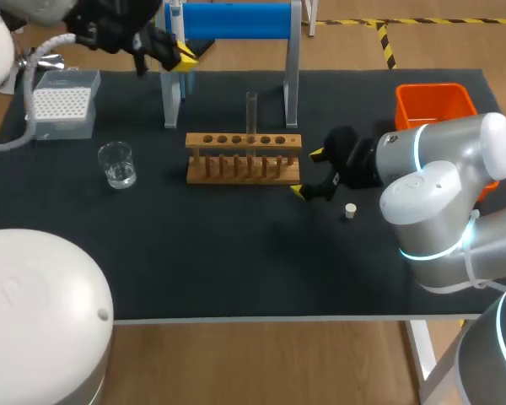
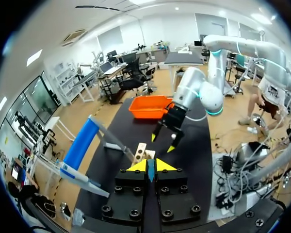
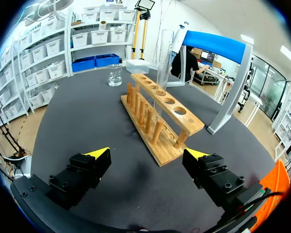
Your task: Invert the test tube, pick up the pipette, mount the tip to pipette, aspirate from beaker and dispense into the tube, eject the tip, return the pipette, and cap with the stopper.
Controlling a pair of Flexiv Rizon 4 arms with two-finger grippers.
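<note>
Gripper on the right arm [image 1: 308, 173] hung right of centre in the head view, fingers spread wide and holding nothing, just off the right end of the wooden rack [image 1: 244, 157]. The stance suggested it was standing clear of the test tube [image 1: 251, 112]. The tube stood upright in a middle hole of the rack with its mouth up, seemingly ready to take liquid. The left gripper [image 2: 148, 166] was in the upper left of the head view, close to the blue stand [image 1: 236, 20]. Its yellow tips were pressed together with a thin blue thing held between them. That placement read as carrying that thing past the pipette [image 2: 70, 172], which hung on the stand beside it.

Whether the left gripper touched the pipette could not be told, as the dark wrist covered the spot from above. The beaker [image 1: 116, 164] at left of centre and the tip box [image 1: 61, 103] behind it sat within that arm's reach. The liquid level was hard to make out. A small white stopper [image 1: 350, 211] lay on the tabletop [image 1: 236, 270] near the right gripper. The tube's lower end was lost behind the rack.
</note>
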